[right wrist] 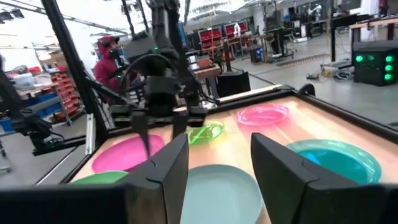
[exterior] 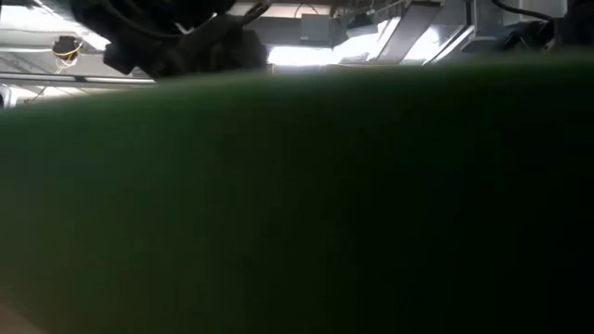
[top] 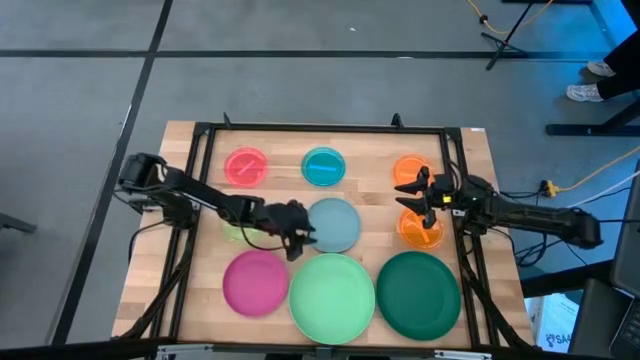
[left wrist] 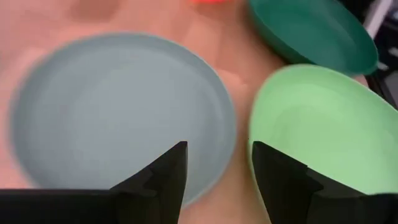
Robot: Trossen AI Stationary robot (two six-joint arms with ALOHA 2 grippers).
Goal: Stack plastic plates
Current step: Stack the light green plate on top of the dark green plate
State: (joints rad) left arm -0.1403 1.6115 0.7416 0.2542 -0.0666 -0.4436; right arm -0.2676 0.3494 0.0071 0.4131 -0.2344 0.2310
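The wooden table (top: 200,290) carries a black frame and nine plates in three rows. In the front row lie the three largest: the mint green plate (top: 332,293) in the middle, the dark green plate (top: 418,292) just beside it on the right, and the magenta plate (top: 255,282) on the left. In the low view the mint green plate (exterior: 334,204) fills nearly the whole picture.

The grey-blue plate (top: 338,224) sits in the middle of the table, just behind the mint green one. Along the far row lie the translucent pink plate (top: 246,166), the teal plate (top: 323,167) and an orange plate (top: 408,168). A second orange plate (top: 419,230) lies on the right of the middle row, and the lime plate (top: 234,230) peeps out from under the left arm.

The left arm reaches from the table's left edge across toward the centre, elbow low, so that the left gripper (top: 297,240) hangs at the near-left rim of the grey-blue plate. In its wrist view the fingers (left wrist: 163,177) stand apart, holding nothing, above the grey-blue plate (left wrist: 118,112) and next to the mint green plate (left wrist: 323,124).

The right arm stretches in from the right edge, and the right gripper (top: 415,195) is between the two orange plates, its fingers (right wrist: 161,168) spread and empty.

A person (right wrist: 111,59) in a red hooded top is in the room beyond the table.
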